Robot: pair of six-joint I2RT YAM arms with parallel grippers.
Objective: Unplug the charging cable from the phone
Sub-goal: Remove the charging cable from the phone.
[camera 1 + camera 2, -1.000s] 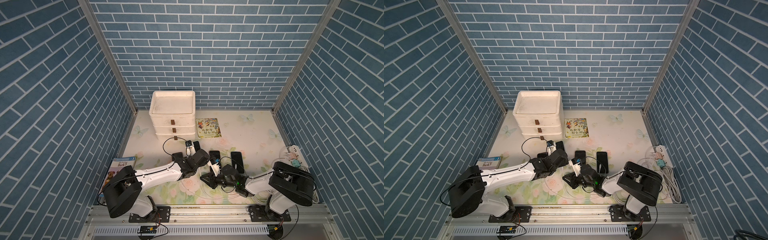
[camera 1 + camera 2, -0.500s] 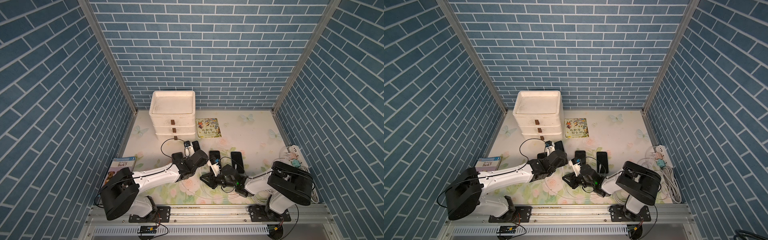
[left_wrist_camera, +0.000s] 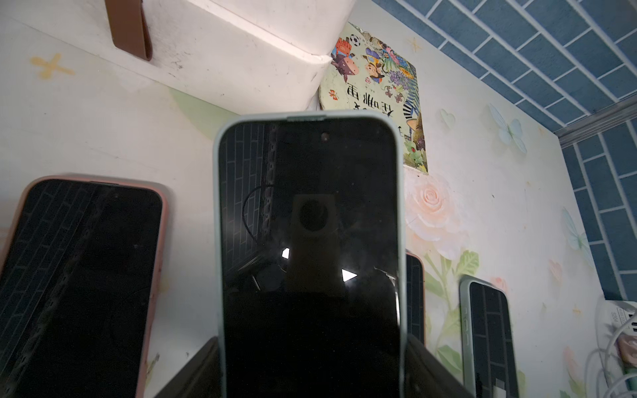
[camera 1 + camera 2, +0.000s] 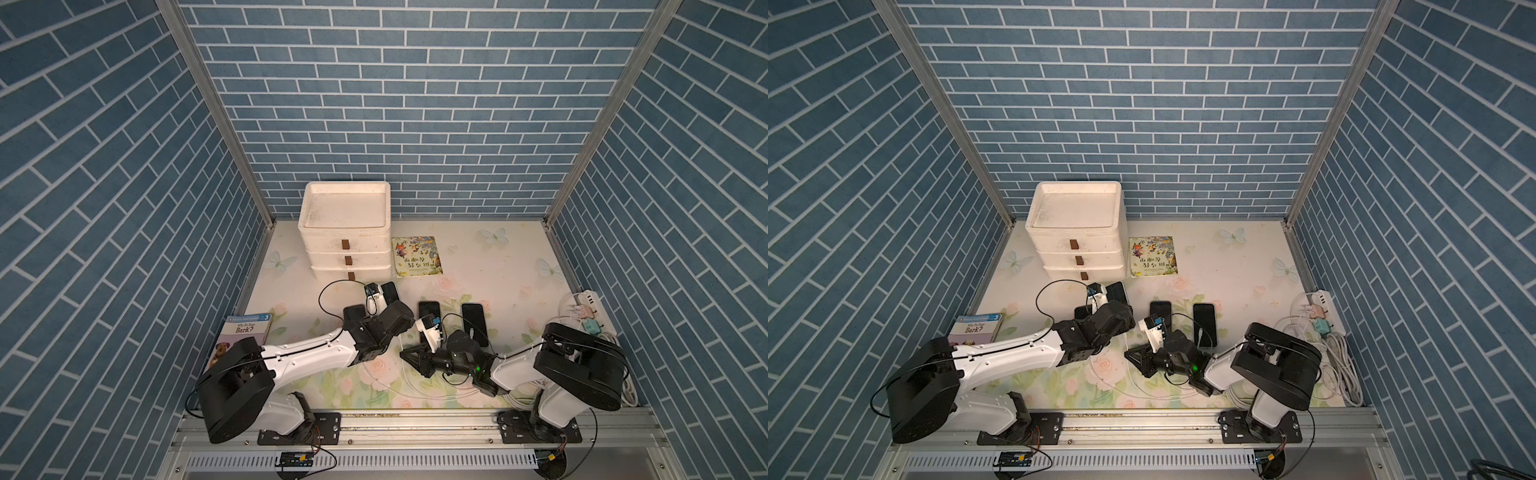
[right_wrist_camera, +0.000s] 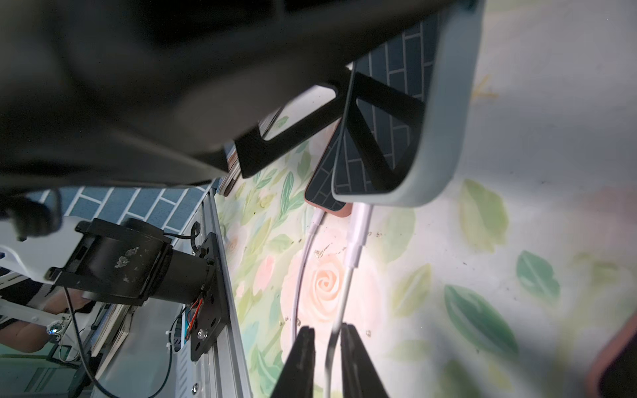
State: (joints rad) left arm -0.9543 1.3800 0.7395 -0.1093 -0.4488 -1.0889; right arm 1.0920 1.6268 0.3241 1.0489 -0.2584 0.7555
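Left of centre on the flower-printed tabletop (image 4: 478, 266), the left gripper (image 3: 313, 358) has its jaws pressed against the long edges of a dark-screened phone in a pale grey-green case (image 3: 310, 206), near that phone's near end. A slim white charging cable (image 5: 358, 234) is plugged into that near end and trails toward the near rail. The right gripper (image 5: 327, 330) points leftward, low over the tabletop, its two black fingers (image 5: 303, 361) standing narrowly apart on either side of the cable. A thin gap shows on each side, and whether they pinch it cannot be told.

Just left of the held phone lies a pink-cased phone (image 3: 86, 275) with its own white lead. Two more dark phones (image 4: 429, 311) (image 4: 473, 318) lie to the right. A white three-drawer plastic box (image 4: 345, 232) stands at the far wall, with a colourful picture book (image 4: 417, 256) beside it on the right. A white power strip (image 4: 586, 307) sits at the right edge.
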